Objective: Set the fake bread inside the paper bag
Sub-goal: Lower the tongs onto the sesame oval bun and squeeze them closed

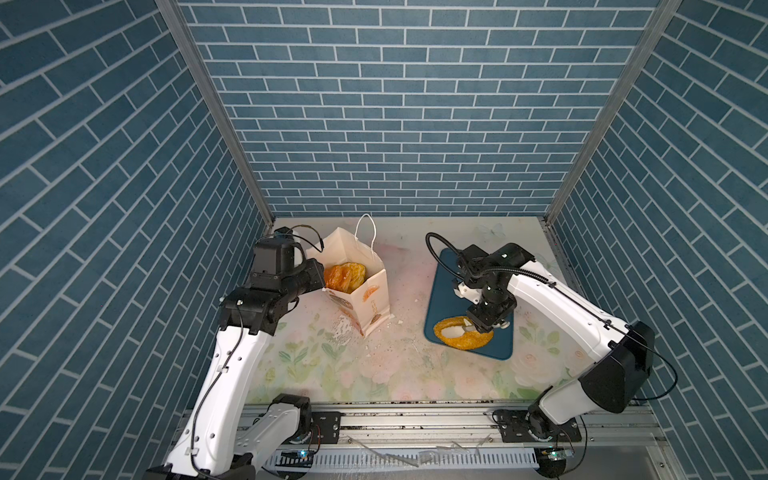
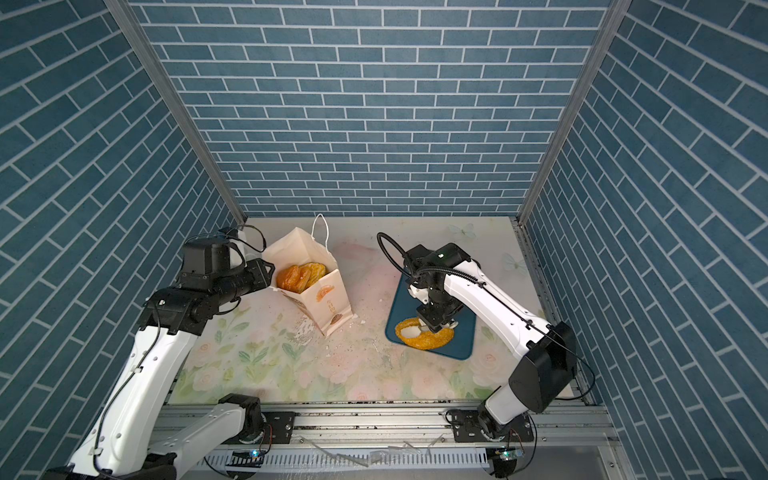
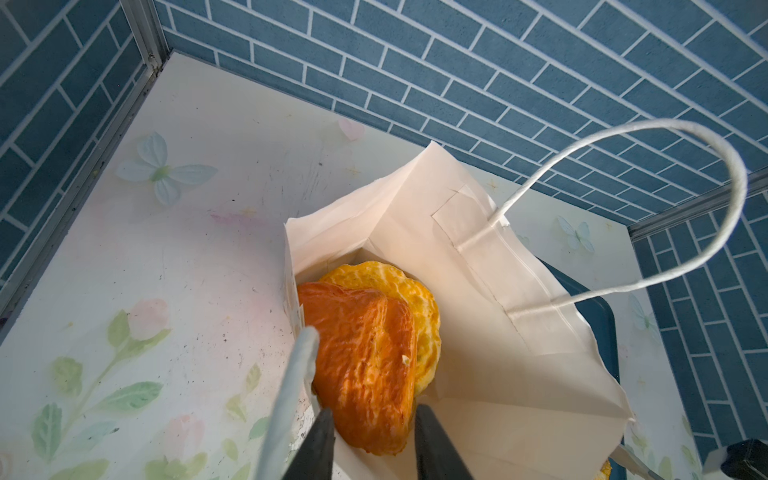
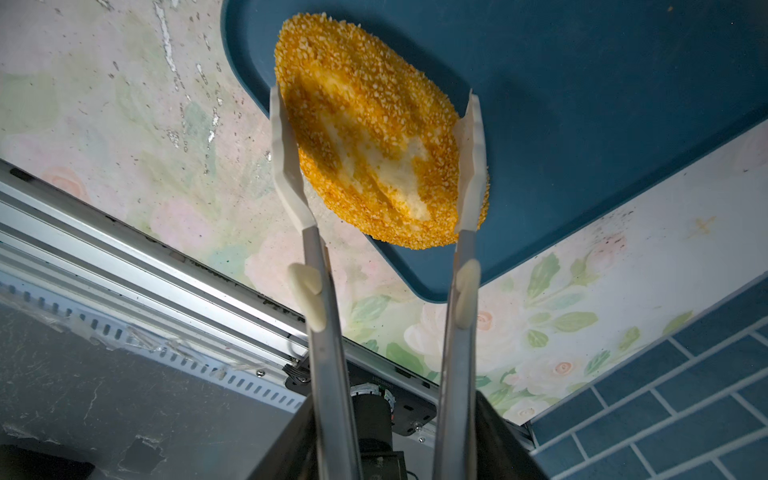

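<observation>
Since the seeded loaf [image 4: 374, 145] lies on the blue tray [image 4: 582, 104], away from the paper bag [image 1: 374, 291], the right end effector [image 1: 489, 318] holds its tongs [image 4: 316, 291] part open around it, while the left end effector [image 3: 372, 444] sits at the bag's rim, maybe steadying it, though I cannot tell if it pinches.

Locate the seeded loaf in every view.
Top view: seeded loaf on blue tray's near end, right of centre.
Top view: same place.
Left wrist: not identifiable.
Right wrist: upper centre, between tongs.
Shared landmark: the blue tray.
</observation>
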Action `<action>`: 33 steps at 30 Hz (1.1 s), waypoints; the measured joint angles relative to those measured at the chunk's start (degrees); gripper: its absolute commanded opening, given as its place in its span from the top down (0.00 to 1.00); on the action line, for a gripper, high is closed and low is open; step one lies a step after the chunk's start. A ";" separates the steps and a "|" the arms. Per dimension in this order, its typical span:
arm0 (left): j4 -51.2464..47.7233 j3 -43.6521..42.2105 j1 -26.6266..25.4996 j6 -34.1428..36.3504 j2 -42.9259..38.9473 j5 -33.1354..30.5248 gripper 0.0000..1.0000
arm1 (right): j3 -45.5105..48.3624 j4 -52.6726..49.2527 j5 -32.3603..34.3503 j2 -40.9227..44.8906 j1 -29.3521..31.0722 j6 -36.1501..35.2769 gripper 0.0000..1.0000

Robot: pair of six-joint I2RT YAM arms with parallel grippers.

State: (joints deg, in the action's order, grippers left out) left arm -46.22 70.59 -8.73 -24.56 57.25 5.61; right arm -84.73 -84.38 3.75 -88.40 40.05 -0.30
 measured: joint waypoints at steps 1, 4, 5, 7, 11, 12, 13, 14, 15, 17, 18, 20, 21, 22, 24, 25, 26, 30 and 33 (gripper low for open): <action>0.00 0.00 0.00 0.00 0.00 0.00 0.65 | 0.00 -0.09 0.39 -0.42 -0.04 0.00 0.46; 0.00 0.00 0.00 0.15 0.00 0.00 0.65 | -0.09 0.02 1.84 -1.95 -0.61 0.00 0.46; 0.00 0.00 0.00 0.22 0.00 0.00 0.65 | -0.15 0.17 2.32 -2.45 -0.98 0.02 0.46; 0.00 0.00 0.00 0.37 -0.02 -0.04 0.65 | -0.76 0.90 3.26 -3.34 -2.12 0.09 0.47; 0.00 0.00 0.00 0.44 -0.04 -0.22 0.65 | -2.25 3.30 4.85 -4.33 -5.22 0.70 0.47; 0.00 0.00 0.00 0.46 -0.04 -0.22 0.65 | -2.67 3.87 5.01 -4.59 -5.99 1.07 0.47; -0.02 0.00 0.00 0.50 -0.04 -0.22 0.65 | -3.19 4.44 5.14 -4.96 -6.69 1.51 0.47; -0.04 0.00 0.02 0.59 -0.04 -0.24 0.65 | -3.72 5.07 5.22 -5.27 -7.17 1.64 0.47; -0.04 0.00 0.04 0.63 -0.04 -0.28 0.65 | -4.11 5.60 5.22 -5.51 -7.58 1.86 0.48; -0.09 0.00 0.07 0.81 -0.07 -0.42 0.65 | -4.87 6.54 5.18 -5.73 -8.11 2.05 0.48; -0.13 0.00 0.09 0.85 -0.11 -0.44 0.65 | -5.18 6.73 5.11 -5.73 -8.13 2.10 0.47; -0.15 0.00 0.13 0.90 -0.20 -0.50 0.65 | -6.21 6.82 5.01 -5.73 -8.09 2.82 0.47; -0.17 0.00 0.15 0.92 -0.22 -0.50 0.65 | -6.82 6.69 4.85 -5.73 -8.09 3.15 0.47; -0.20 0.00 0.15 0.94 -0.24 -0.55 0.65 | -7.58 6.45 4.59 -5.70 -8.09 3.58 0.47; -0.17 0.00 0.20 1.01 -0.26 -0.61 0.65 | -8.70 5.92 3.78 -5.44 -8.09 4.83 0.47; -0.20 0.00 0.20 1.01 -0.26 -0.61 0.65 | -8.87 5.68 3.19 -5.05 -8.09 5.55 0.46; -0.20 0.00 0.22 1.01 -0.26 -0.59 0.65 | -8.85 5.31 2.58 -4.57 -8.07 6.34 0.46; -0.15 0.00 0.22 1.01 -0.15 -0.46 0.65 | -7.63 4.39 0.87 -2.19 -8.07 9.20 0.45; -0.02 0.00 0.22 0.98 0.24 -0.37 0.65 | -5.33 4.00 -0.76 -0.46 -7.96 10.86 0.45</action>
State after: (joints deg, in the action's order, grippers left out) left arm -46.24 70.59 -8.51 -23.57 57.49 5.23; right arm -90.06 -80.38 2.98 -88.86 32.10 10.57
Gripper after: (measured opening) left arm 0.353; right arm 0.548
